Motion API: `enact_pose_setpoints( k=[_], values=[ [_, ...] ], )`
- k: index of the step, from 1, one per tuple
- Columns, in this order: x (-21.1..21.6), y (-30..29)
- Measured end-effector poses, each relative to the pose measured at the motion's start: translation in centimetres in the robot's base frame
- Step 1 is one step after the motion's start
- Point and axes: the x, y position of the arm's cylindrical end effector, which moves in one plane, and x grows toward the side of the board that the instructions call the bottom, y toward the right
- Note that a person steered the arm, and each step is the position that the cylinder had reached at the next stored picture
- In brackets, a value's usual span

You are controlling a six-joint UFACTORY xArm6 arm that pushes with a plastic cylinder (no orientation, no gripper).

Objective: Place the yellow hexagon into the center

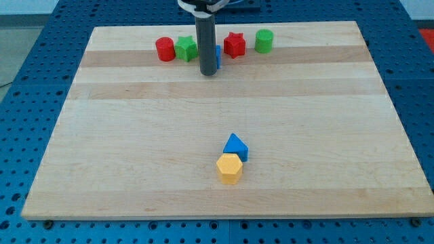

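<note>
Progress: basically nothing done yet, by my read. Yellow hexagon [229,168] sits near the view's bottom edge of the wooden board [122,156], below centre, touching the blue triangle [236,146] just above it. My tip [209,72] is well apart from both, up by the top row: red cylinder [165,49], green block [186,48], red star [234,44], green cylinder [264,41], with a blue block [218,58] mostly hidden behind the rod. No gripper here, just a bare rod; holds nothing, contact with the blue block unclear. Left: go round below the hexagon, push it up.
</note>
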Motion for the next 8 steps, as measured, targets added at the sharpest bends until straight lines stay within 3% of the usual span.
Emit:
enact_pose_setpoints(
  k=[1, 2, 3, 4, 5, 6, 8],
  values=[
    [4.0, 0.9],
    [6.5, 9.3],
    [11.1, 16.7],
    [18.4, 17.8],
    [23.9, 13.1],
    [23.9, 4.9],
    [17.9, -4.5]
  ],
)
